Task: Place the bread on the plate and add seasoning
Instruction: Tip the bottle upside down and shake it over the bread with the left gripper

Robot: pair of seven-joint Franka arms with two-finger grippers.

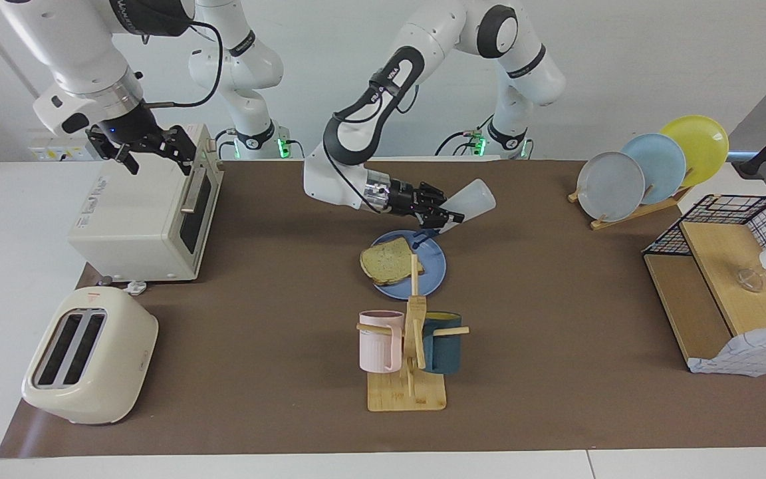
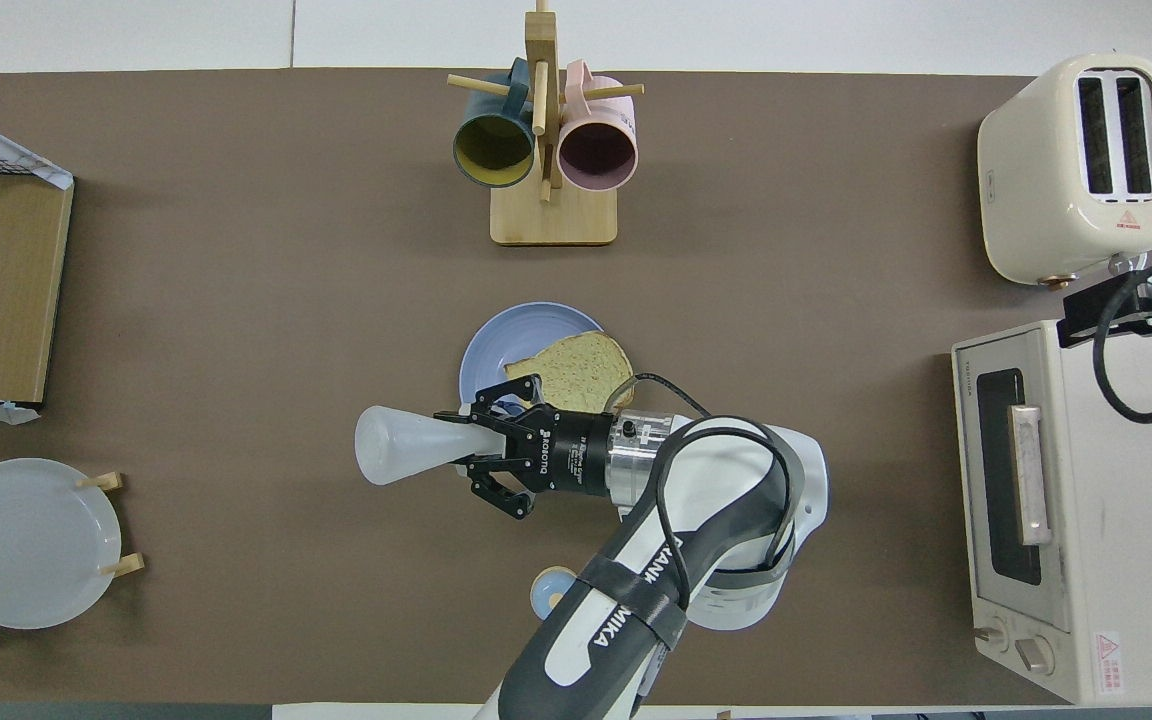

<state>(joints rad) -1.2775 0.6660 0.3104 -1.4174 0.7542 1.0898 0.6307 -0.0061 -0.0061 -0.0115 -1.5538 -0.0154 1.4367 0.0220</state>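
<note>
The bread (image 1: 386,261) lies on the blue plate (image 1: 433,269) at mid-table, toward the plate's right-arm side; both also show in the overhead view, bread (image 2: 576,368) on plate (image 2: 501,340). My left gripper (image 1: 446,217) is shut on the seasoning (image 1: 475,198) near its dark cap. It holds the bottle tipped on its side in the air, over the plate's edge nearest the robots, base pointing toward the left arm's end; the overhead view shows gripper (image 2: 481,450) and bottle (image 2: 401,445). My right gripper (image 1: 155,158) waits, open and empty, over the toaster oven (image 1: 143,213).
A wooden mug rack (image 1: 409,372) with a pink and a teal mug stands farther from the robots than the plate. A toaster (image 1: 90,356) stands beside the oven. A plate rack (image 1: 649,169) and a wire basket with wooden shelf (image 1: 722,279) are at the left arm's end. A small blue-domed bell (image 2: 544,590) sits near the robots.
</note>
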